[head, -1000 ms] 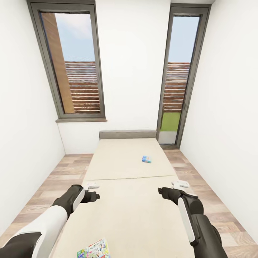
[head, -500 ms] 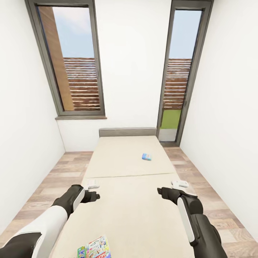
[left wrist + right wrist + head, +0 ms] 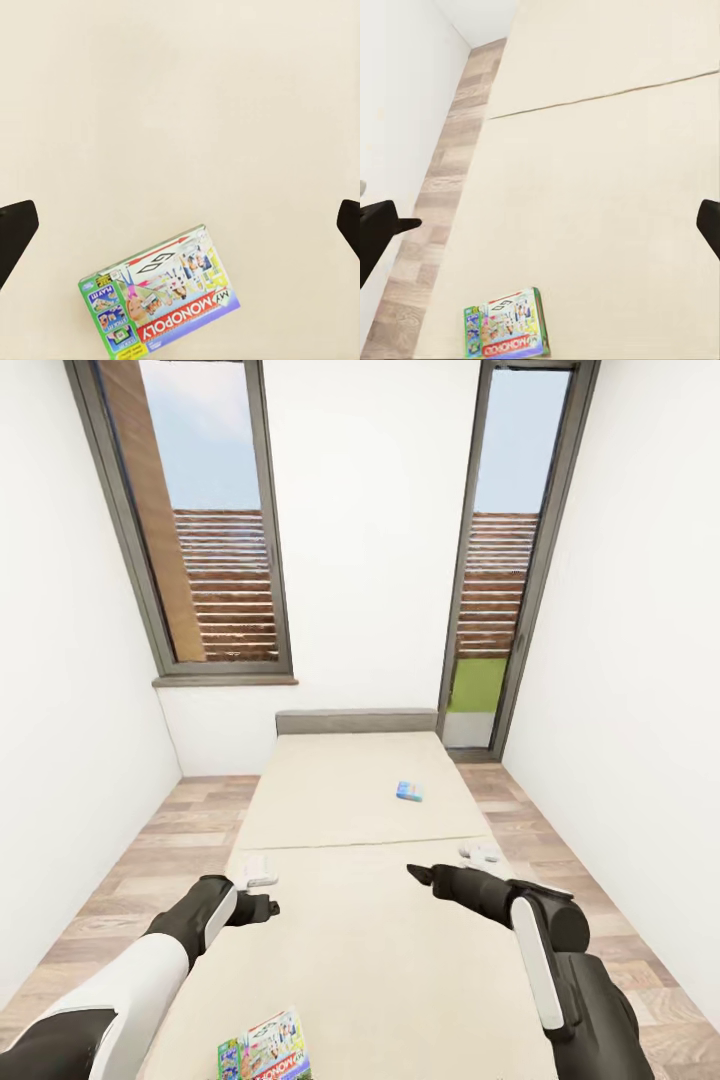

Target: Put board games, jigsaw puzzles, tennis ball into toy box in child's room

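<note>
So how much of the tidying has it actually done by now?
Nothing looks done yet. Both board games lie on the bed: the Monopoly box nearest the robot, a small blue box farther off. The left gripper and right gripper hover open, holding nothing. All packing remains.

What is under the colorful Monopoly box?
The Monopoly box lies flat on the beige bed, so mattress is underneath it. Bare mattress shows all around the box. The patch right below it is covered, so anything there cannot be seen.

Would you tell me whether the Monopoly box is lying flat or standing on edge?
Lying flat: the Monopoly box rests cover-up on the bed, its printed face fully visible.
</note>
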Robot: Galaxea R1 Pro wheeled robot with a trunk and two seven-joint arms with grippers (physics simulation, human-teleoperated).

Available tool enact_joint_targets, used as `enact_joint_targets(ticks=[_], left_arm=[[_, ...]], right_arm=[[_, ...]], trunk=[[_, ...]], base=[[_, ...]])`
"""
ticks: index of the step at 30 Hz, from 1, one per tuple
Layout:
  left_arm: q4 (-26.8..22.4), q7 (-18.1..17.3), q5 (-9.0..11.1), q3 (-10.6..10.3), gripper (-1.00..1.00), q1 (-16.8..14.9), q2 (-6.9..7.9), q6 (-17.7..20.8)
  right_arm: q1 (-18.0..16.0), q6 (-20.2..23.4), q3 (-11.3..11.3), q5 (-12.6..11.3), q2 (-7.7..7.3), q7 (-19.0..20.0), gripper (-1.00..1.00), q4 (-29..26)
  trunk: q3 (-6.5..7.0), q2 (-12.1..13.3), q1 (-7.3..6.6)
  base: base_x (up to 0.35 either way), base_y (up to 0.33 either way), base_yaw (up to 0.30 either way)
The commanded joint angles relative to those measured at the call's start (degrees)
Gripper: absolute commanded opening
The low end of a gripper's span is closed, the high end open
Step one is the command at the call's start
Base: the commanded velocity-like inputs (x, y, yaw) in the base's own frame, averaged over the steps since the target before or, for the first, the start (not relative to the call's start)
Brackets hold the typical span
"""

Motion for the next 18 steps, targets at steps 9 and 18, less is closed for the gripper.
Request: enact_joint_targets(ticks=[9,18], left_arm=[[-0.1,-0.4,0.1,0.4,1.00,0.0,0.11,0.3],[-0.1,-0.4,0.1,0.3,1.00,0.0,0.08,0.3]], right_arm=[[-0.1,1.0,-1.5,-0.6,0.00,10.8,1.00,-0.2],[-0.1,0.9,-2.0,-0.6,0.00,11.7,1.00,0.0]], trunk=[[-0.98,-0.1,0.04],[-1.82,-0.1,0.04]], base=[[0.000,0.000,0.000],[0.000,0.000,0.000]])
